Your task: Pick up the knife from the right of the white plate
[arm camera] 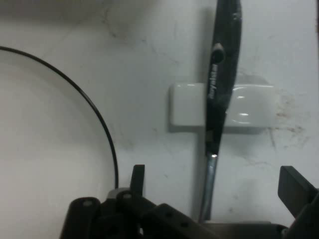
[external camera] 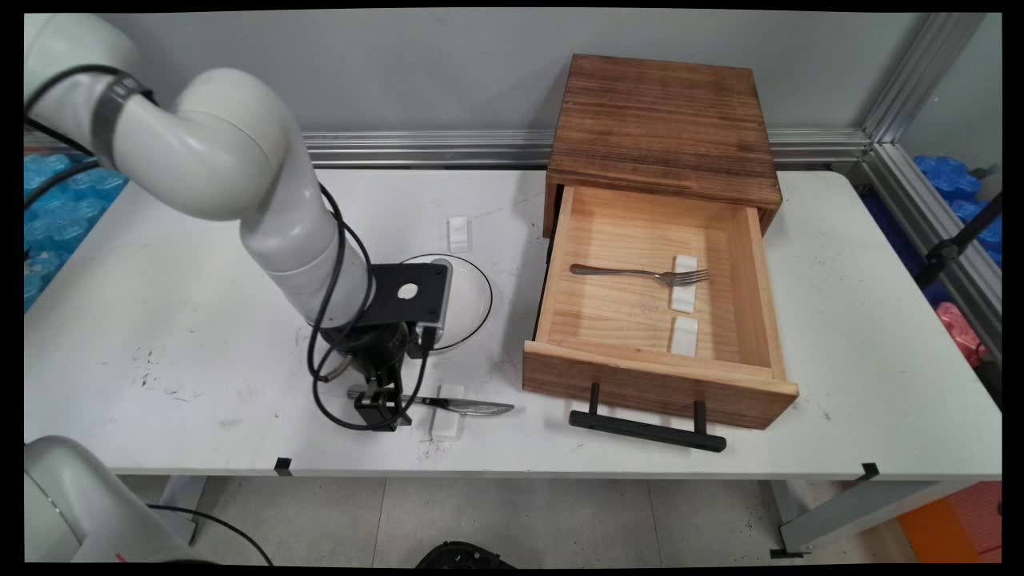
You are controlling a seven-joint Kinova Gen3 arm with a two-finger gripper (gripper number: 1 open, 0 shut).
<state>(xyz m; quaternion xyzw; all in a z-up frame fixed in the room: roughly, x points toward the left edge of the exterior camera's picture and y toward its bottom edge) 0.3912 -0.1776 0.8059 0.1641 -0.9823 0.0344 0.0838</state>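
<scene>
The gripper point(external camera: 382, 408) was seen low over the table's point(external camera: 160, 320) near edge, its fingers point(arm camera: 294, 191) spread wide and nothing held between them. In the hand view the knife point(arm camera: 219, 99) was found running up the picture from between the two fingers, so that its handle end lay in the gap while the blade pointed away from the hand. In the main view the knife point(external camera: 448, 404) was laid with its long axis along the table's near edge, handle toward the gripper on the left and tip toward the drawer point(external camera: 656, 320) on the right. Its middle was propped on a small white rest point(external camera: 446, 422), which lay crosswise under it. The fingers did not touch the handle.

A white plate point(external camera: 472, 296) with a dark rim was set just behind the gripper, partly hidden by the wrist. A second white rest point(external camera: 458, 234) lay farther back on the table. The drawer was pulled out of a wooden box point(external camera: 664, 120), and a fork point(external camera: 640, 274) was laid inside it, its tines on one of two more white rests point(external camera: 684, 294).
</scene>
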